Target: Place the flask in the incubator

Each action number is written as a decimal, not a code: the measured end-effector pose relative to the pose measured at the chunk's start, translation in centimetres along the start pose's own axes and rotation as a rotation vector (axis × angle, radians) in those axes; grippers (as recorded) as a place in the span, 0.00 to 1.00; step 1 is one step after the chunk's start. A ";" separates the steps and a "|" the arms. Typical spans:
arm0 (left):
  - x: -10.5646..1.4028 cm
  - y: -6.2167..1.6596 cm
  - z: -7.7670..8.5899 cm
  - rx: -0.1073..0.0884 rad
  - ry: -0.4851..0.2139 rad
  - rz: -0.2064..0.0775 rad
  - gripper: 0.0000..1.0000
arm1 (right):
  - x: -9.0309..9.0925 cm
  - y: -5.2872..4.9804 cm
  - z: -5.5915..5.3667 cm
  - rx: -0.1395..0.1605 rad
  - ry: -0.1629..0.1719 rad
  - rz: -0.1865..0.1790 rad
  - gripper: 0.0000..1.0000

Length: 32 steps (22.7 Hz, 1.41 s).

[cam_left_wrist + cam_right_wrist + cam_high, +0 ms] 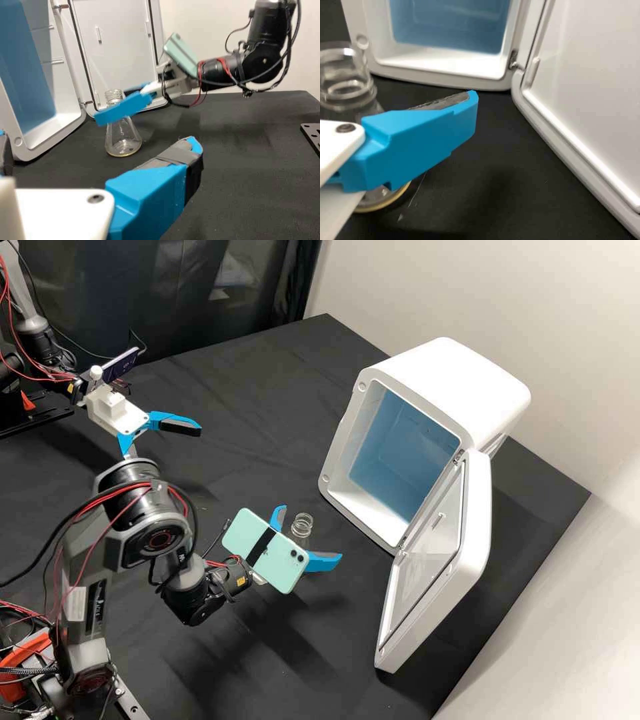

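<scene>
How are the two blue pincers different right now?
The right pincer sits low, its fingers either side of the flask; the left pincer hangs higher with nothing between its fingers. The right one is close to the open incubator; the left one is farther from it. Both are open.

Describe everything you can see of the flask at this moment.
The flask is a conical one of clear glass, with a ridged neck, an open mouth and no cap, and it looks empty. It stands upright on the black bench, just outside the open incubator. The right gripper is open around its neck, a blue finger on each side; whether either touches the glass cannot be told.
</scene>
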 end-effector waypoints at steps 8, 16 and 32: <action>0.0 -0.12 0.3 0.000 -0.012 -0.005 1.00 | 2.3 -1.7 1.4 -0.014 -0.068 -0.035 1.00; -0.1 -0.26 0.5 0.000 -0.020 -0.012 1.00 | 2.7 -1.8 1.6 -0.018 -0.064 -0.026 0.00; -0.4 -0.23 0.8 0.002 -0.029 -0.009 1.00 | 1.9 -0.2 0.8 -0.026 -0.040 0.030 0.00</action>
